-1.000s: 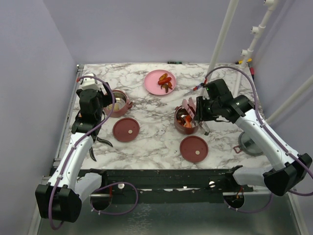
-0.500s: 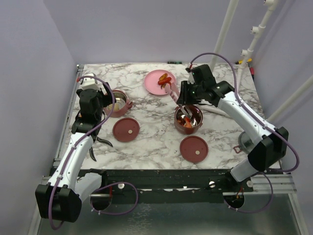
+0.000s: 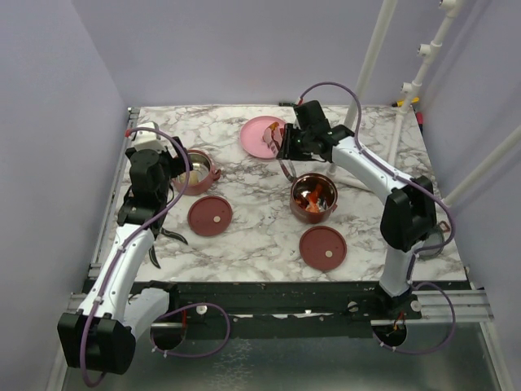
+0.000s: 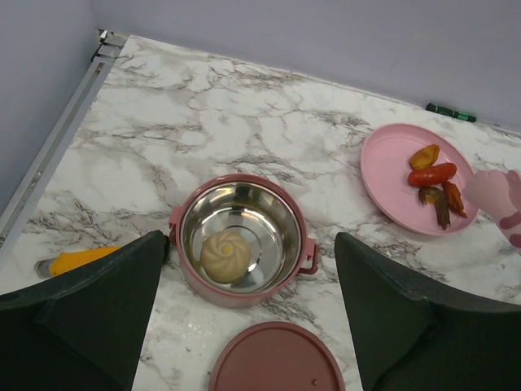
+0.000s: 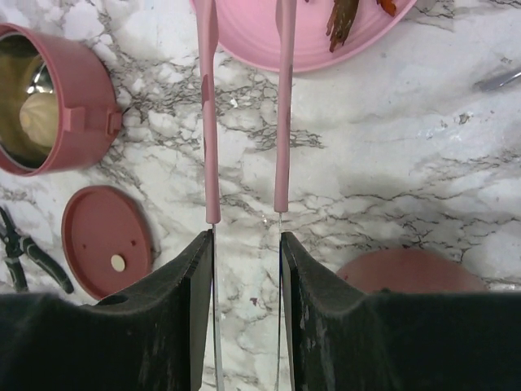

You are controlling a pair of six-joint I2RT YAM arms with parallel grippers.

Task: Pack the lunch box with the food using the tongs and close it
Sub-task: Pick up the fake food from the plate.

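Between the right jaws sit the tongs (image 5: 209,122), pinched about mid-length. Both pink arms run parallel with a gap between them, cross the near rim of the pink plate (image 5: 260,49) and leave the frame there. A dark strip (image 5: 342,20) of food lies on the plate just beside the arms. Overhead view: the right arm is stretched far across, wrist at the plate's right side.

More food on the plate, seen from the left wrist: a red sausage (image 4: 432,173), an orange bit (image 4: 424,155) and dark bits (image 4: 440,204).

Left jaws are spread wide and hold nothing. They hover above the left tier (image 4: 238,298) of the lunch box, which stands open on the marble surface (image 4: 244,106) with one cream bun (image 4: 222,255) inside. A maroon disc lid (image 4: 273,358) lies flat just in front of it.

The second tier (image 3: 309,217) stands open near mid-surface with red pieces inside. Another lid (image 3: 323,247) lies flat near it, on the side toward the arm bases.
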